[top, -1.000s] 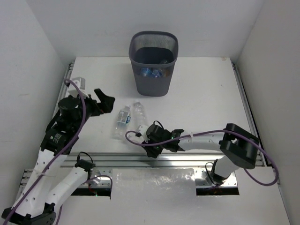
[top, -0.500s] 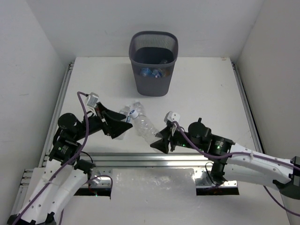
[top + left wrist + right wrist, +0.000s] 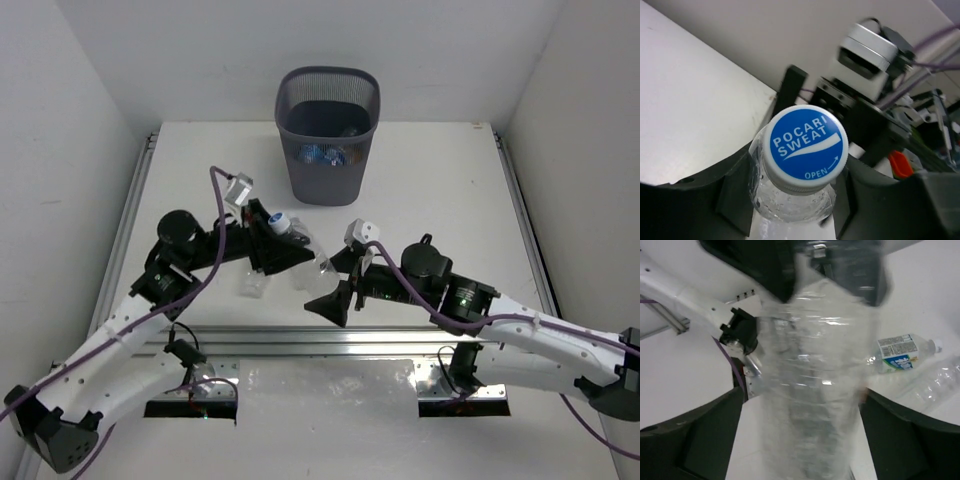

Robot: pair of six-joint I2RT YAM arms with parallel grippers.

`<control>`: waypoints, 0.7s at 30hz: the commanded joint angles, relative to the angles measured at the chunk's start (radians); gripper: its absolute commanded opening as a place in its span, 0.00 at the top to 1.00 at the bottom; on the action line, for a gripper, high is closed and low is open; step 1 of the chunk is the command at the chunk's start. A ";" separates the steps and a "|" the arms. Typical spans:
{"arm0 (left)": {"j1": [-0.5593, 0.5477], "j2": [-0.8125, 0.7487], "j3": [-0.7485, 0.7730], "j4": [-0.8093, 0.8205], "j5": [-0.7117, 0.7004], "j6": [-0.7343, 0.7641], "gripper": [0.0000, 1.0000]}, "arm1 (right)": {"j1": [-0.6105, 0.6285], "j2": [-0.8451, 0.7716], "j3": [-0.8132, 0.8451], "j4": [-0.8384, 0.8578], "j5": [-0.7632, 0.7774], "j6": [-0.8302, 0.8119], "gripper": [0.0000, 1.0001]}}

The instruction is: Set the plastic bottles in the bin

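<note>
The big white worktop (image 3: 440, 190) fills the middle of the top view. The dark mesh bin (image 3: 327, 175) stands at its top middle. Below it, near the centre, is a clear bottle (image 3: 812, 390). The left jaws squeeze its neck, just under the blue Pocari Sweat cap (image 3: 806, 143). The right jaws stand apart around its other end. A labelled bottle (image 3: 897, 355) lies flat on the worktop.

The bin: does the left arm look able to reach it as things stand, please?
Probably: the table between the left gripper and the bin is bare. However, the clear bottle in the left jaws also lies between the open jaws of the right gripper, which should back off first.
</note>
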 commanded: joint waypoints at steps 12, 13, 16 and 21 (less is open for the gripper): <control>0.083 0.720 1.008 -0.439 -0.831 0.247 1.00 | 0.017 -0.352 -0.063 -0.341 0.856 0.068 0.01; 0.123 0.822 1.072 -0.447 -0.770 0.235 1.00 | 0.015 -0.356 -0.060 -0.360 0.856 0.069 0.01; 0.171 1.017 1.414 -0.473 -0.676 0.181 0.94 | 0.015 -0.350 -0.046 -0.391 0.859 0.058 0.01; 0.198 1.261 1.722 -0.536 -0.647 0.155 0.01 | 0.011 -0.258 -0.032 -0.378 0.805 0.052 0.01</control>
